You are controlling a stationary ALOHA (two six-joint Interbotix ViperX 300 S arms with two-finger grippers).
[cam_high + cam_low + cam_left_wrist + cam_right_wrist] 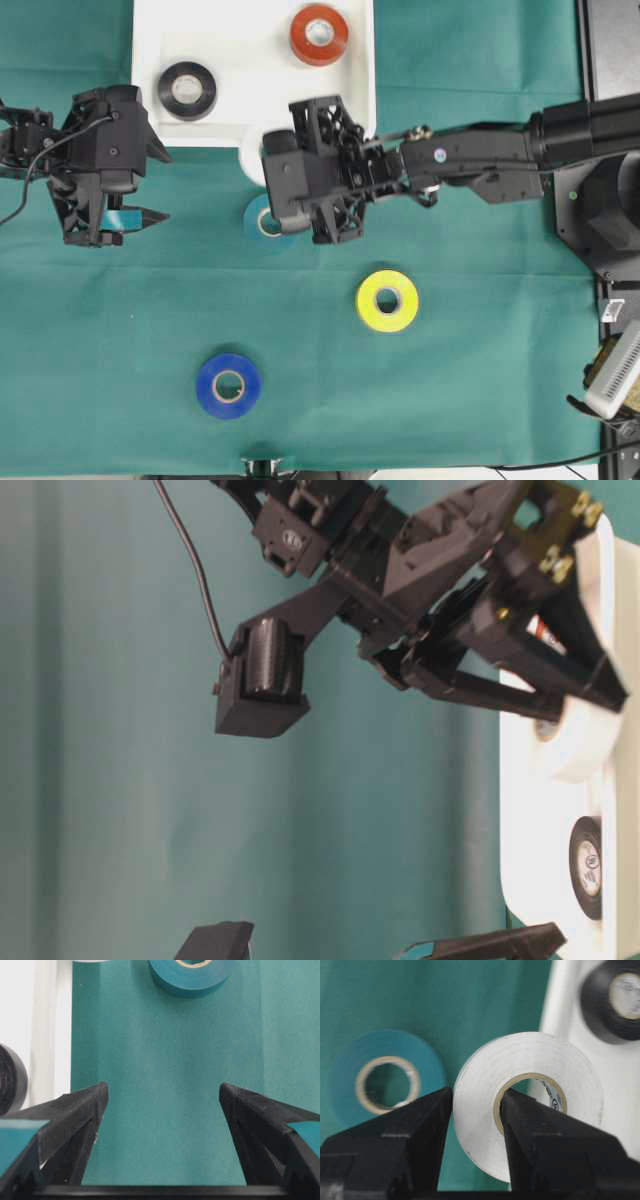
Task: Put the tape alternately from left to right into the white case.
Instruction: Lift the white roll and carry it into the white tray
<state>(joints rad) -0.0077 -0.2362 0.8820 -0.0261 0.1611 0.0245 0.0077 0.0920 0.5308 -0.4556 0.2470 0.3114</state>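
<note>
White roll pinched over the edge of the tray

The right gripper (475,1125) pinched the wall of a glossy white tape roll (530,1067), one finger in its pale cardboard core, where tiny print was too small to read. It hung by the middle of the near edge of the smooth white plastic tray (225,40), the right arm stretched in from the right edge of the overhead view. A black roll (187,90) and a red roll (319,34) lay flat inside. The teal roll (262,222), yellow roll (387,300) and blue roll (228,385) sat on the finely woven green cloth (470,330). The left gripper (160,1105) hung spread wide, holding nothing.
</note>
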